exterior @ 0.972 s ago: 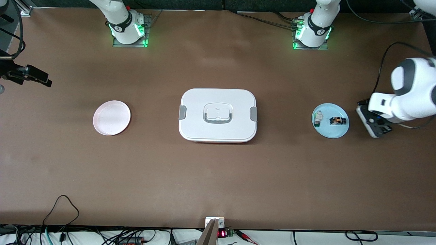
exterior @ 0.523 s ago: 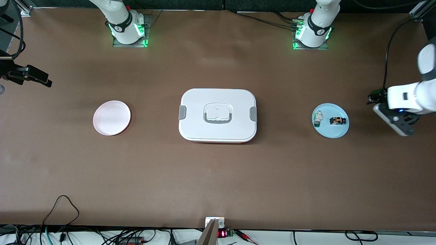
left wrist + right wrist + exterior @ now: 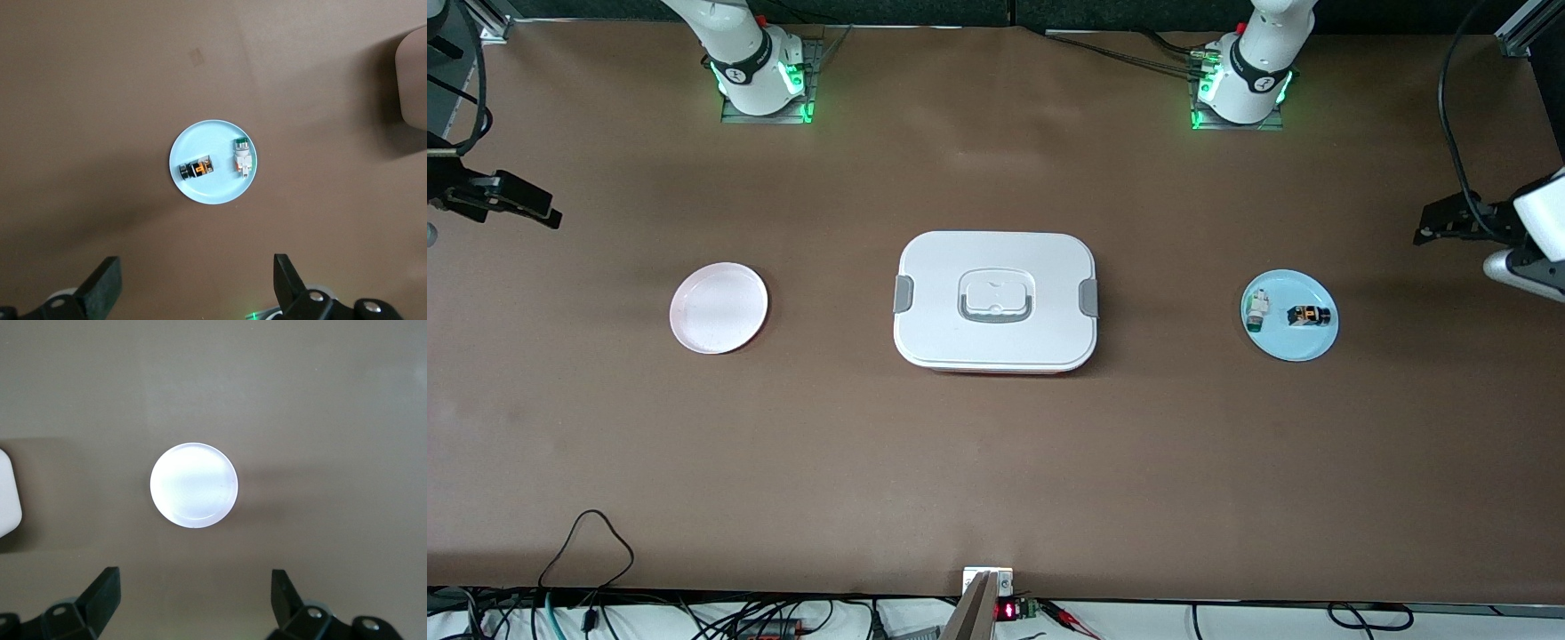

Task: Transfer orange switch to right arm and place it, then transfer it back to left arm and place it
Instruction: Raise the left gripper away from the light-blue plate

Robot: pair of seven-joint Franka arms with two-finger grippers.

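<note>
Orange switch (image 3: pixel 1309 315) lying on side on pale blue plate (image 3: pixel 1307 347), toward left arm's end of surface (image 3: pixel 996 462), beside white-and-green part (image 3: pixel 1257 310), not touching. Box (image 3: pixel 996 300) mid-surface, between blue plate and pink plate (image 3: pixel 719 308); wide bare surface all round.

Left pincer (image 3: pixel 197 287) high over blue plate, fingers (image 3: pixel 103 283) spread, holding nothing. Right pincer (image 3: pixel 195 597) high over pink plate, spread, holding nothing.

Front view: left arm cut off at frame edge, pincers seen. Box only sliver in wrist views.
</note>
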